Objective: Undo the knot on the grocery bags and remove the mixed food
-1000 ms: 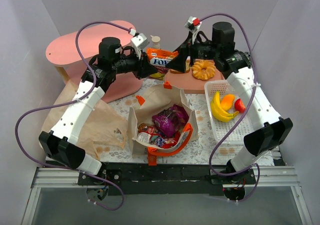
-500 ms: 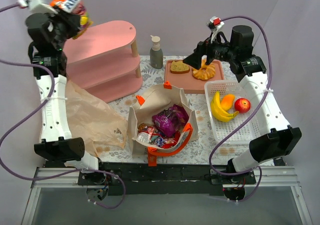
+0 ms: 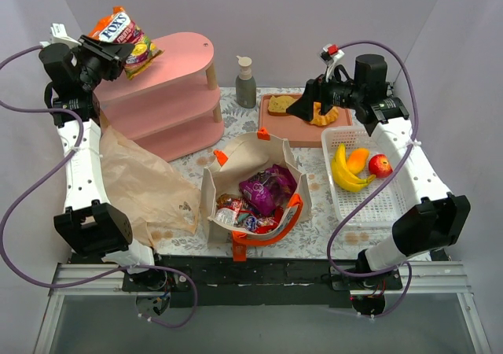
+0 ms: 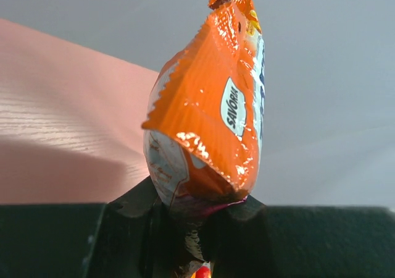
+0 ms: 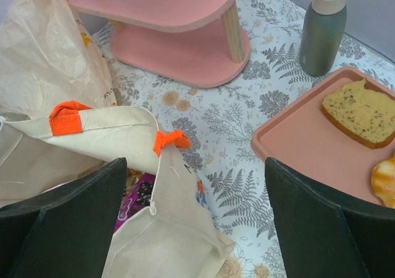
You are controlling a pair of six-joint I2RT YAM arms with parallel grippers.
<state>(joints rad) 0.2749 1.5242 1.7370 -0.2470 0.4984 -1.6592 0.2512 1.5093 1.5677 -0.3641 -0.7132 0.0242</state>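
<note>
**Orange snack packet poised over the top shelf**

The pink tiered shelf [image 3: 169, 79] fills the upper left of the overhead view. Below it the tan plastic bag [image 3: 145, 185] lies slack and flattened. At centre the canvas tote [image 3: 255, 193] stands open, with a purple packet [image 3: 267, 189] and other shiny wrappers inside. At right, the white mesh basket [image 3: 369, 204] holds bananas [image 3: 343, 171], an orange wedge [image 3: 357, 159] and an apple [image 3: 380, 164]. A bread slice [image 5: 361, 111] lies on the pink tray [image 3: 271, 122].

The step in hand looks like setting down unloaded food. The left gripper [image 3: 110, 55] is clamped on the bottom edge of the orange snack packet [image 3: 126, 38], which hangs over the left end of the shelf's top tier. The right gripper [image 3: 302, 108], jaws wide apart and empty, hovers over the tray.

The next move probably calls for lowering the packet onto the tier, releasing it, then going back to the tote for the remaining packets.

Half a second ago the packet was higher, at the frame's top left corner. It has since come down and rightward over the shelf. The right gripper has edged left across the tray.
</note>
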